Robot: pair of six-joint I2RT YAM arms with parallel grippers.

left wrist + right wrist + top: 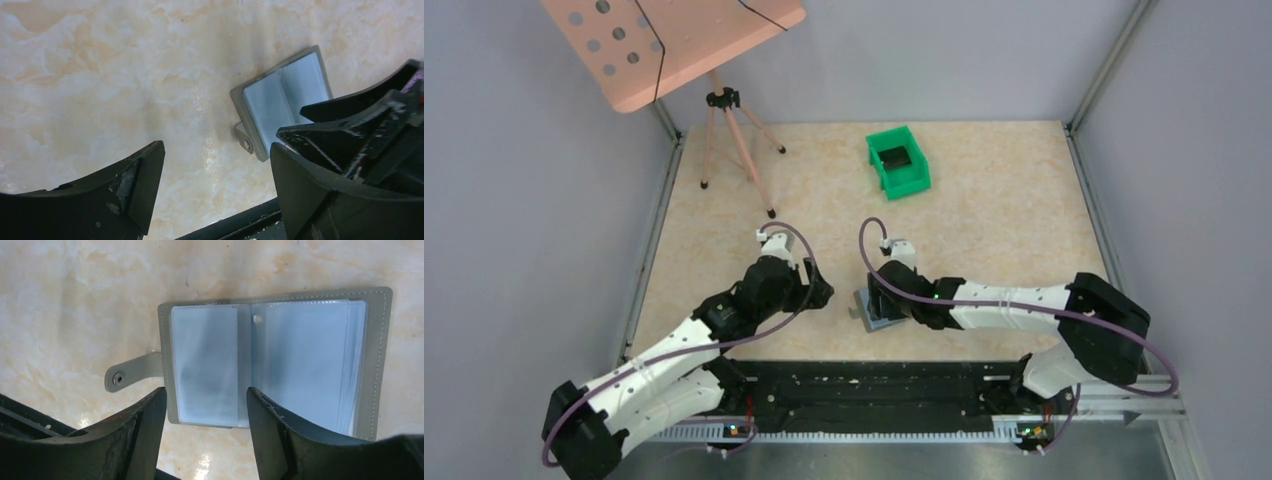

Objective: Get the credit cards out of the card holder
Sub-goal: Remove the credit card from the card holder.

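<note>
Lying open at near edge of counter (984, 230), middle: card holder (270, 365). Right pincer (205, 400) released directly over it, left pincer (215, 155) released just beside. Green bin (900, 160) near far edge, tripod stand (729, 130) far-left corner.

**No Legible Writing in Any View**

No text, label, brand, number or sign could be read in any of the three views. The card holder (272, 357) lay open, and its pale blue sleeves showed no print (glare and blur washed over them). The green bin (906, 183) carried no mark that could be made out.
</note>
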